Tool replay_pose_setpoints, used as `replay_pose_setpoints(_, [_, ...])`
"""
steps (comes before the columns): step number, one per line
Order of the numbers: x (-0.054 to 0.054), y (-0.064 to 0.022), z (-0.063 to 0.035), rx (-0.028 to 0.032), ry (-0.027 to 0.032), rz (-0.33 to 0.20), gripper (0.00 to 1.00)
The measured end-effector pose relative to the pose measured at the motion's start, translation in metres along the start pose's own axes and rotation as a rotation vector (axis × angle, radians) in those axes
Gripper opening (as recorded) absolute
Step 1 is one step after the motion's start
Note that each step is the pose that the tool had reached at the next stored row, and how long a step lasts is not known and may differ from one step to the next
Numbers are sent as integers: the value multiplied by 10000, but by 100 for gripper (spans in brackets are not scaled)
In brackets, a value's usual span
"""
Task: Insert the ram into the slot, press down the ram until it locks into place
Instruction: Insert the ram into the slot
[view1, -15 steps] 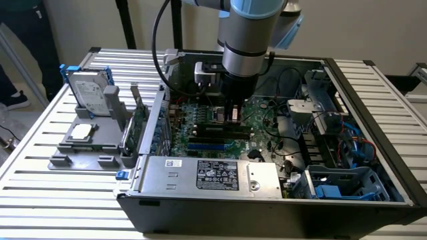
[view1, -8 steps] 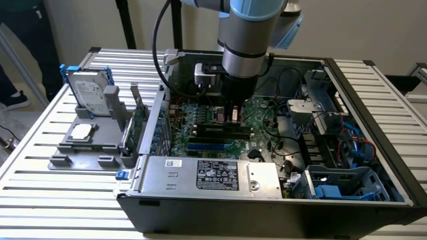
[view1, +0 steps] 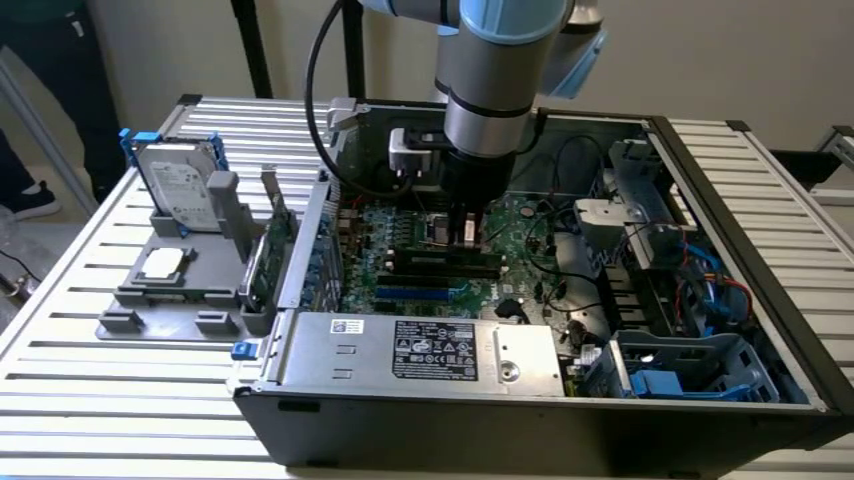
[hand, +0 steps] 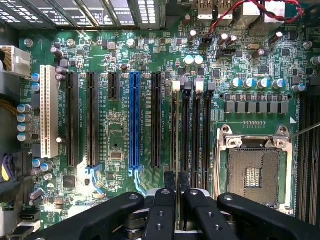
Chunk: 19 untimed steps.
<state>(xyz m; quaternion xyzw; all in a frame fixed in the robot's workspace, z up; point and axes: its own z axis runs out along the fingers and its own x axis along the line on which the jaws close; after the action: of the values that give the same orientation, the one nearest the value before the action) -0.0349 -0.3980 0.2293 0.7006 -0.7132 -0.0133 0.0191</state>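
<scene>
**A:** Where's the ram?

**B:** The ram (hand: 177, 140) is clamped by its top edge between the fingers of the pincer (hand: 178, 195), seen edge-on. It runs straight out ahead of the pincer, its long axis in line with the slot (hand: 174, 95) directly beneath.

**A:** Seated?

**B:** Can't tell. I'd judge it lined up over the slot or just entering, not clearly locked.

**A:** Around it?

**B:** Three spare slots (hand: 196, 135) lie just beside it, toward the CPU socket (hand: 253, 175). The blue slot (hand: 134, 120) lies off the pincer's other flank.
</scene>
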Motion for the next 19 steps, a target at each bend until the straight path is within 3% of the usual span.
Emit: replay_pose_setpoints(19, [-2, 0, 22, -1, -2, 42, 13])
